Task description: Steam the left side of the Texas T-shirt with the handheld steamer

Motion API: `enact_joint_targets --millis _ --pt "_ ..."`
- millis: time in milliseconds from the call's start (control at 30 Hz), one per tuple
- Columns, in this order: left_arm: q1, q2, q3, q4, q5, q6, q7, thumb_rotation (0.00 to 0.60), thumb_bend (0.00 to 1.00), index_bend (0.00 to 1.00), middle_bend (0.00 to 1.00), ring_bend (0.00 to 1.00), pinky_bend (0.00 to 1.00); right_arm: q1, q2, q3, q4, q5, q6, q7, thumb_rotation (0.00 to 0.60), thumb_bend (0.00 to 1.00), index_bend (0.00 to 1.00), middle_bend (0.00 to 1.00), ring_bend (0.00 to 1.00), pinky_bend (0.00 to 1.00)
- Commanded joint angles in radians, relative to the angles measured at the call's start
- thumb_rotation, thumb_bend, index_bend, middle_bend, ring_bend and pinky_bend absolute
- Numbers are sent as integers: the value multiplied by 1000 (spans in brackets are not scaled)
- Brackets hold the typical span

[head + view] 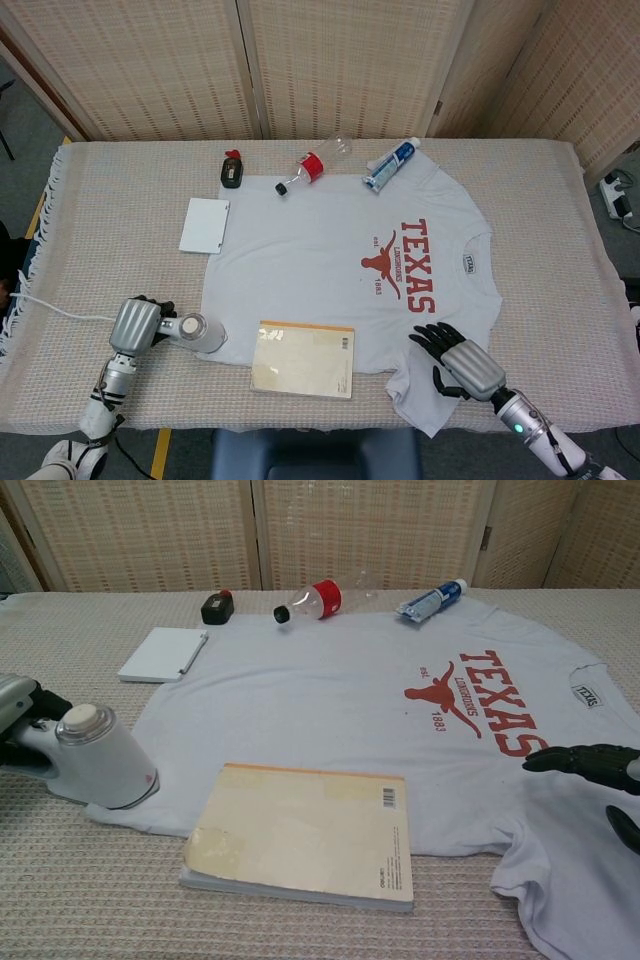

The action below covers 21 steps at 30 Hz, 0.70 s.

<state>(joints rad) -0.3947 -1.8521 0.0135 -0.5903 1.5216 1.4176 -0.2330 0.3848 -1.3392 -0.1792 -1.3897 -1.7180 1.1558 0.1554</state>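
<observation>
Steamer is being gripped by the left robot hand, its head touching the shirt's near-left corner, while the right robot hand is being rested open on the sleeve.

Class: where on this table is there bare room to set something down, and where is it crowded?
Free: shirt middle between white notepad, red TEXAS print and tan book; bare cloth right of the grey T-shirt. Crowded: far edge, with black case, clear bottle, blue tube.
</observation>
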Motion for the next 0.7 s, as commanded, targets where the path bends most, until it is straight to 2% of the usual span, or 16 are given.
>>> enact_joint_targets --millis 33,200,367,533,700 --pt "28 43 14 -47 16 35 -4 600 395 936 1000 854 735 -1 1 0 1 2 0 3 210 818 0 27 0 0" --pt "27 97 -18 -131 17 82 18 600 396 936 1000 854 735 -6 0 -3 6 -2 5 8 209 819 0 27 0 0" --pt "-21 111 -100 -177 -28 56 46 600 395 937 1000 854 735 -20 24 -1 -10 -10 43 0 206 821 0 27 0 0" --pt "-74 77 -170 -105 -107 -62 64 600 394 935 1000 853 735 -42 68 7 -48 -17 103 -21 207 819 0 27 0 0" --pt "-112 31 -213 -16 -165 -157 71 600 390 924 1000 844 735 -62 97 11 -68 -15 136 -32 205 818 0 26 0 0"
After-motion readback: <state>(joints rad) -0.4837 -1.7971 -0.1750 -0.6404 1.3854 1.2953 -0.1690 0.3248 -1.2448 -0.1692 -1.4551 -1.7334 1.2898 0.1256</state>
